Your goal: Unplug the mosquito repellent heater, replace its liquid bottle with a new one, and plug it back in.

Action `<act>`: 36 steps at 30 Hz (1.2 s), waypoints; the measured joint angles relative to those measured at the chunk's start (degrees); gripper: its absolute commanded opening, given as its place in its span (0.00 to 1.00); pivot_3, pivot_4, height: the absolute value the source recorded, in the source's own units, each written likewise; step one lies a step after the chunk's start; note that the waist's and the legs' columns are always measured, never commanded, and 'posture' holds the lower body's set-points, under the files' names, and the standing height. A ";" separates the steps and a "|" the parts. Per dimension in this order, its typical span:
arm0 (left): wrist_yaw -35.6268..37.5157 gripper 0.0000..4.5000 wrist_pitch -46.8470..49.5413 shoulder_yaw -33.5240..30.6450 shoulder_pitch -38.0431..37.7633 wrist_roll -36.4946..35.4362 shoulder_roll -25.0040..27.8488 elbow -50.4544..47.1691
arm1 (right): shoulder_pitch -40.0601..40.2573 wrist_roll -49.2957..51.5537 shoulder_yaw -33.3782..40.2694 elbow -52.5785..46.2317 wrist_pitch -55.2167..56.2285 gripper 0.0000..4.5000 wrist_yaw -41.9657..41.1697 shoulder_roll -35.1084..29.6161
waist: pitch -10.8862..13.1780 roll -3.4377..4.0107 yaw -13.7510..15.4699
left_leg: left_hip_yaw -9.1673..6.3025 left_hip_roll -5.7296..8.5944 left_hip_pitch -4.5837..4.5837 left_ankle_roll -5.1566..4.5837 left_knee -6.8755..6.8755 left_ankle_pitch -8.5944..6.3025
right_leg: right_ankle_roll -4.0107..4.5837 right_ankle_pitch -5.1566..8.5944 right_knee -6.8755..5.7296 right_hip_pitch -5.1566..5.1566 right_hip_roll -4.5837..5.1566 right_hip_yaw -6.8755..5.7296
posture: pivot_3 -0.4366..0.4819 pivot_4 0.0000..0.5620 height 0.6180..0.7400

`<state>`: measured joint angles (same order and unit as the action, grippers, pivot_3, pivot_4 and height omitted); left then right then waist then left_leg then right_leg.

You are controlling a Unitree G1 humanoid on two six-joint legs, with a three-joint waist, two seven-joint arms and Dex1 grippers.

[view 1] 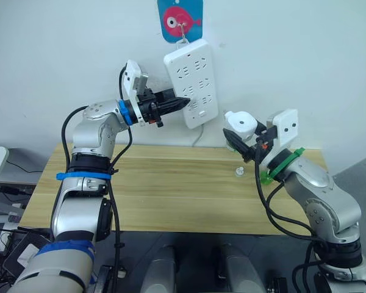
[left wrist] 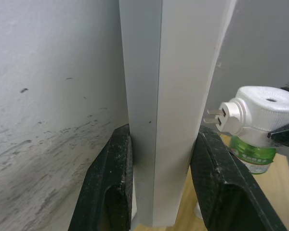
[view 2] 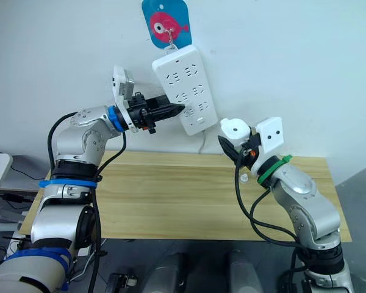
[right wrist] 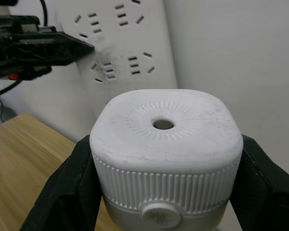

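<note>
- Mosquito repellent heater [view 1: 240, 124] clamped between the fingers of the right gripper [right wrist: 164, 192], held in the air beside the power strip [view 1: 191, 82], below and off its lower end, not yet in any socket.
- Plug prongs turned toward the power strip; green liquid bottle [left wrist: 251, 153] already seated under the heater body.
- Left gripper [left wrist: 159, 178] pinching the power strip's edge, fingers pressed on either side, steadying it against the wall [view 1: 305, 55].
- Power strip hanging from a hook [view 1: 183, 30] and tilted: likely to swing or twist away under the push of insertion if the left hold slips.
- Risk of prongs meeting the socket face crooked, given the tilt of the power strip and the angle of the heater; jam or bent prongs possible.
- Rounded, smooth heater shell in a two-finger pinch: apt to rotate or pop out under push force, dropping toward the table [view 1: 158, 195] below the power strip.
- Small white piece [view 1: 238, 171] on the table below the heater, nature unclear; a fall could knock it off.
</note>
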<state>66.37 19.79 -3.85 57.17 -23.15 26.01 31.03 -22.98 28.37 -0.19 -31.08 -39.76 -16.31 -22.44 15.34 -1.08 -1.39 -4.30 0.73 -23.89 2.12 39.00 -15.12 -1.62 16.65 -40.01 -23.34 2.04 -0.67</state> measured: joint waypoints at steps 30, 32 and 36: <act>2.45 0.28 0.72 -0.02 1.96 0.74 0.56 3.04 | -10.02 -2.56 -3.06 7.74 -3.45 0.67 -1.40 4.72 | 0.00 0.00 -0.11 | -0.04 0.03 -0.01 0.03 0.03 0.02 | 0.00 0.00 -0.06 -0.01 0.04 0.00 | 0.45 0.35 1.00; 2.43 0.28 0.75 -0.01 1.94 0.73 0.42 2.97 | -10.36 -2.66 -2.72 8.19 -3.44 0.67 -0.98 4.90 | 0.00 0.00 -0.11 | -0.05 0.03 -0.01 0.03 0.03 0.02 | 0.00 0.00 -0.06 -0.01 0.04 0.00 | 0.45 0.35 1.00; 2.33 0.28 0.75 0.00 1.86 0.73 0.36 2.79 | -10.41 -2.68 -2.71 8.27 -3.44 0.67 -0.94 4.91 | 0.00 0.00 -0.09 | -0.05 0.05 -0.01 0.03 0.03 0.02 | 0.00 0.00 -0.06 -0.01 0.04 0.00 | 0.45 0.35 1.00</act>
<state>68.71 20.54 -3.86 59.03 -22.42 26.38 33.82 -33.40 25.69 -2.90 -22.82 -43.20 -17.24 -17.53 15.34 -1.08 -1.48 -4.36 0.78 -23.90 2.15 39.03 -15.10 -1.62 16.65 -40.07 -23.35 2.08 -0.67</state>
